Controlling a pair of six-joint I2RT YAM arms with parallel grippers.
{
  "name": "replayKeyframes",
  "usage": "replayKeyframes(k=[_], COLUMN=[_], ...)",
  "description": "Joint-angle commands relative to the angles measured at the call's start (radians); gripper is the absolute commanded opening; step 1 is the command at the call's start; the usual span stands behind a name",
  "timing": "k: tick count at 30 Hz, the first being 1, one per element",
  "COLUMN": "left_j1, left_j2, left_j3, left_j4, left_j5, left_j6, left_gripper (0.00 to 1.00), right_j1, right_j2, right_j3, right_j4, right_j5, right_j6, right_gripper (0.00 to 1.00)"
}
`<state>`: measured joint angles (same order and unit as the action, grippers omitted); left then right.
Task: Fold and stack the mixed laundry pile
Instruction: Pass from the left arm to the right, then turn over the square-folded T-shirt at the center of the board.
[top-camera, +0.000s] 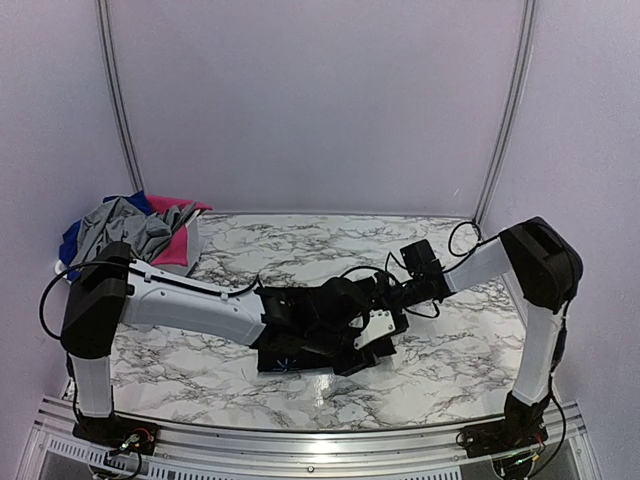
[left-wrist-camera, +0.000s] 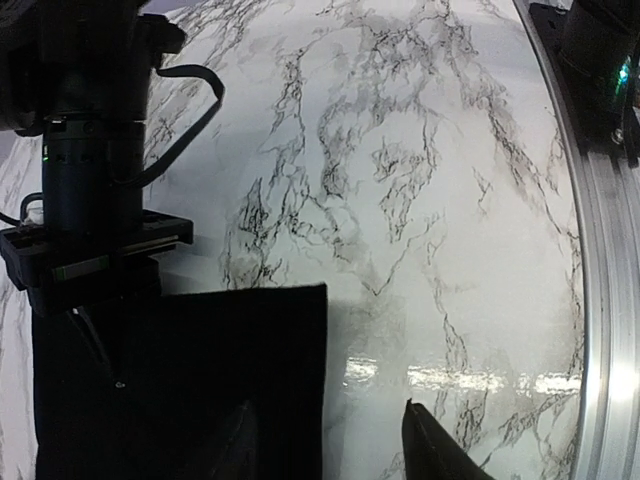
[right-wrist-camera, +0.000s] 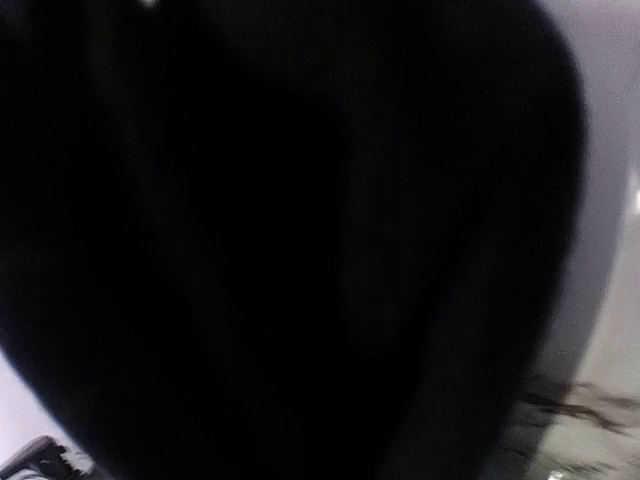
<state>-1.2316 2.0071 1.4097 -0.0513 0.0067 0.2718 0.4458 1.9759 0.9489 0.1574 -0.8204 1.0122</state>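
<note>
A black garment (top-camera: 300, 355) lies flat in the middle of the marble table (top-camera: 450, 350). In the left wrist view its straight edge (left-wrist-camera: 200, 380) runs under my left gripper (left-wrist-camera: 335, 445). That gripper's fingers stand apart with cloth and table between them, and one finger (left-wrist-camera: 240, 440) hovers over the cloth. My left gripper (top-camera: 362, 340) and right gripper (top-camera: 378, 305) meet over the garment. The right gripper's head (left-wrist-camera: 90, 270) comes down onto the black cloth. Dark cloth fills the right wrist view (right-wrist-camera: 300, 250) and hides those jaws. The rest of the mixed laundry pile (top-camera: 130, 228), grey, blue and pink, sits at the back left.
A metal rail (top-camera: 320, 440) runs along the table's near edge, also seen in the left wrist view (left-wrist-camera: 600, 300). The right arm's base (left-wrist-camera: 600, 60) stands at the near right corner. Pale curtain walls (top-camera: 320, 100) close in the back and sides.
</note>
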Motion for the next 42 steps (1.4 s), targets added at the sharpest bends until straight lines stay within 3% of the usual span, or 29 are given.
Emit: replayKeyframes(k=[1, 2, 3, 9, 15, 21, 25, 29, 32, 42], left_j1=[0.037, 0.050, 0.060, 0.127, 0.159, 0.180, 0.228, 0.264, 0.272, 0.300], left_j2=[-0.123, -0.144, -0.166, -0.262, -0.308, -0.346, -0.376, -0.427, -0.464, -0.573], left_j3=[-0.038, -0.056, -0.072, -0.156, -0.211, -0.249, -0.264, -0.308, -0.338, -0.405], left_j4=[-0.009, -0.007, -0.007, -0.006, -0.002, -0.022, -0.079, -0.097, -0.103, -0.145], left_j5=[-0.064, -0.068, -0.077, -0.107, -0.146, -0.207, -0.240, -0.252, -0.276, -0.313], left_j6=[-0.134, -0.158, -0.187, -0.263, -0.295, -0.302, -0.379, -0.423, -0.437, -0.529], left_gripper=[0.81, 0.95, 0.98, 0.99, 0.99, 0.99, 0.99, 0.99, 0.99, 0.99], right_j1=[-0.072, -0.087, -0.103, -0.203, -0.308, -0.367, -0.363, -0.267, -0.129, 0.242], right_j2=[-0.081, -0.091, -0.098, -0.136, -0.211, -0.266, -0.237, -0.177, -0.095, 0.172], right_j3=[0.143, 0.163, 0.184, 0.315, 0.486, 0.675, 0.834, 0.939, 0.911, 0.837], right_j4=[-0.471, -0.528, -0.590, -0.890, -1.105, -1.173, -1.206, -1.230, -1.249, -1.204], right_j5=[0.146, 0.169, 0.197, 0.398, 0.762, 1.200, 1.407, 1.444, 1.438, 1.214], right_j6=[-0.361, -0.413, -0.464, -0.744, -0.894, -0.959, -1.005, -1.028, -1.020, -0.850], right_gripper=[0.00, 0.00, 0.00, 0.00, 0.00, 0.00, 0.00, 0.00, 0.00, 0.00])
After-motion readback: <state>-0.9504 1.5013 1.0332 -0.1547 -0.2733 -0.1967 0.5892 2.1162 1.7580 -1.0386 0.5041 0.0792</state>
